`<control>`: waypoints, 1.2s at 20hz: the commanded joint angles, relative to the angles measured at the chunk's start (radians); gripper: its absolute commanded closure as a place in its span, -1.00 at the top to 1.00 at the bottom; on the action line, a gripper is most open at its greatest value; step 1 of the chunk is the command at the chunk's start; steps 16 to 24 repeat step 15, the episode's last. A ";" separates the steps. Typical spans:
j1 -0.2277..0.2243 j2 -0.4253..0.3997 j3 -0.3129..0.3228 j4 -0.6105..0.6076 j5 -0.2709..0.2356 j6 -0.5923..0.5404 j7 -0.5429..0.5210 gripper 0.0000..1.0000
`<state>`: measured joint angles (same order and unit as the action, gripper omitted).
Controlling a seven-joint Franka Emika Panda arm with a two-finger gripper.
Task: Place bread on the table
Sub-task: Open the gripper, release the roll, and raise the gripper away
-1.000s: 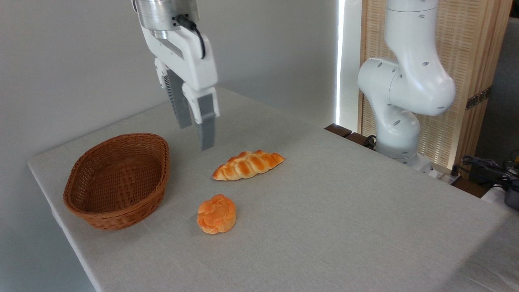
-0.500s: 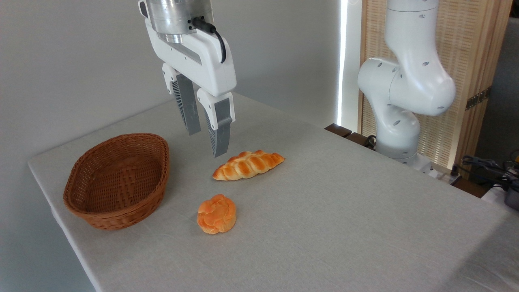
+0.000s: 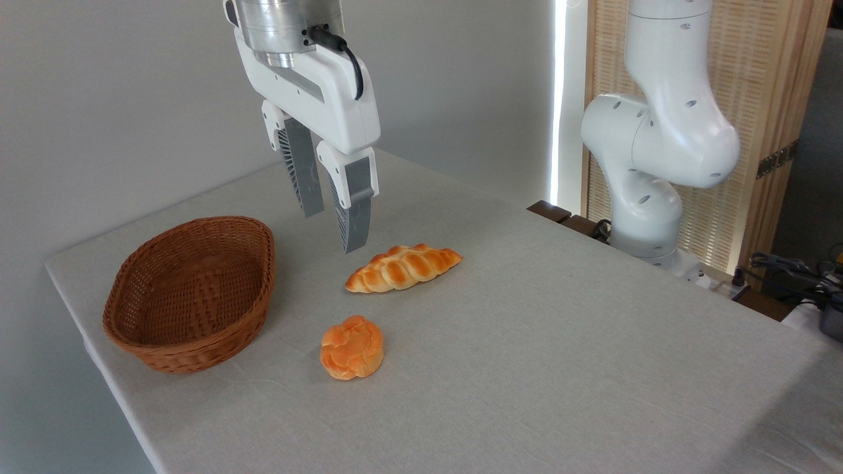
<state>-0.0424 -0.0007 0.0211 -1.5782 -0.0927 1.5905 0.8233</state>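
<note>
bread point(image 3: 404, 267): braided golden loaf lying flat on the table point(image 3: 560, 342), its long axis running from lower left to upper right; it sits right of the basket point(image 3: 191, 293) and behind the round bun point(image 3: 352, 347), touching neither.
basket: oval brown wicker, no contents visible, at the table's left end.
gripper point(image 3: 334, 230): hangs above the cloth, just left of and behind the loaf's left tip; fingers point(image 3: 353, 214) point down with a wide gap between them, nothing held.
contact: from this single angle the near fingertip seems clear of the loaf, though their true separation in depth cannot be told.
task state: judged from how things lie, the loaf still rests on the grey cloth, so the placing looks not yet begun.
step in hand: most likely an approach to grasp the loaf.
how to do it well: centre over the loaf first, fingers kept apart, so that neither tip strikes the loaf's left end; go straight down only once the tips are lined up on either side of the loaf.
change from half a second ago: the gripper is at the same height and a touch further left; its finger gap looks the same; loaf, bun and basket lie exactly as before.
</note>
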 commanded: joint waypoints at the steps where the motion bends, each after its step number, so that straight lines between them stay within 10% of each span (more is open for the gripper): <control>1: -0.008 0.005 0.005 0.023 0.011 -0.023 -0.024 1.00; 6: -0.011 0.008 -0.015 0.023 0.089 -0.021 -0.058 1.00; 24: -0.011 0.008 -0.018 0.023 0.080 -0.023 -0.052 1.00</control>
